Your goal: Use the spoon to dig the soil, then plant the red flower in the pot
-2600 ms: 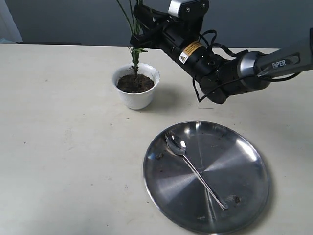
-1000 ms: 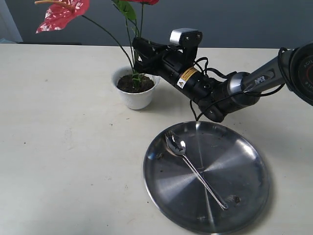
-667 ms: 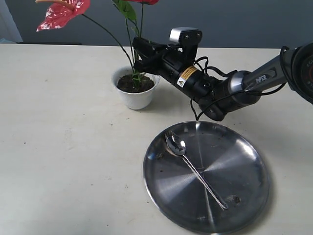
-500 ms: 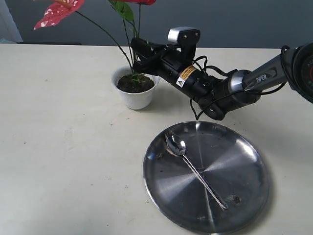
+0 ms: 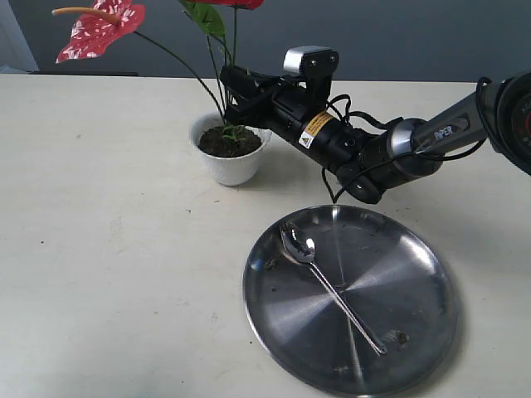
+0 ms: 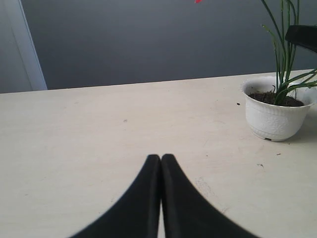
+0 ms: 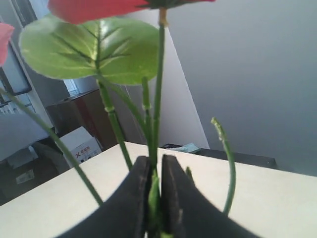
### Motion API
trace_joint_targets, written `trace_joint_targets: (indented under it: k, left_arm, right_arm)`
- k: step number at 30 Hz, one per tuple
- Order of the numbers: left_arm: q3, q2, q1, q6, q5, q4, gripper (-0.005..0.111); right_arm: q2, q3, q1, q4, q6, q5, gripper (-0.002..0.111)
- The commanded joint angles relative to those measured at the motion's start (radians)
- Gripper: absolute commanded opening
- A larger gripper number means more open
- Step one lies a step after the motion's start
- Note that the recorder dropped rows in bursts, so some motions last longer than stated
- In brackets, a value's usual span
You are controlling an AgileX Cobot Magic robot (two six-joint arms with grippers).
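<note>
Big pale surface (image 5: 108, 249) takes up pretty much everything. The right arm (image 5: 390, 153) comes in from the far right and stretches low across toward the middle. Its tool (image 5: 231, 87) is clamped on the stems of the red flower (image 5: 99, 29), just above the pot. The wrist view shows it well: the two dark fingers (image 7: 173, 193) have the green stems pinched between them with barely a gap.

Next biggest is the round steel plate (image 5: 415, 274), sitting near and to the right. It has a few dark crumbs scattered on it.

The flower stands way taller than its pot. One red bloom leans out to the far left, a green leaf (image 5: 207, 16) sits up top, and the thin stems run down into the pot.

The pot (image 5: 231, 166) is small, white and upright, left of centre on the far side, well apart from the plate.

The spoon (image 5: 328, 286) lies flat on the plate at a diagonal, bowl toward the far left, handle pointing near right.

The soil (image 5: 224, 143) is a dark patch filling the pot's mouth around the stems.

The left tool (image 6: 161, 163) hangs over bare surface, fingers pressed together, nothing in it.
</note>
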Motion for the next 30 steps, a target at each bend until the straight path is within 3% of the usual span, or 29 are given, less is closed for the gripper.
trace_joint_targets:
  k: [1,3,14,18,30]
  left_arm:
    - [-0.002,-0.005,-0.003,-0.004,0.0,0.0,0.0]
    - [-0.002,-0.005,-0.003,-0.004,0.0,0.0,0.0]
    - [-0.002,-0.005,-0.003,-0.004,0.0,0.0,0.0]
    - [-0.002,-0.005,-0.003,-0.004,0.0,0.0,0.0]
    - [-0.002,-0.005,-0.003,-0.004,0.0,0.0,0.0]
  right_arm:
    - [0.024,0.024,-0.003,-0.055,0.012,0.142,0.019]
    - [0.024,0.024,-0.003,-0.055,0.012,0.142,0.025]
    - [0.015,0.024,-0.003,-0.055,0.012,0.136,0.025]
    - [-0.009,0.024,-0.003,-0.055,0.012,0.136,0.034]
    - [-0.075,0.024,-0.003,-0.059,0.012,0.14,0.034]
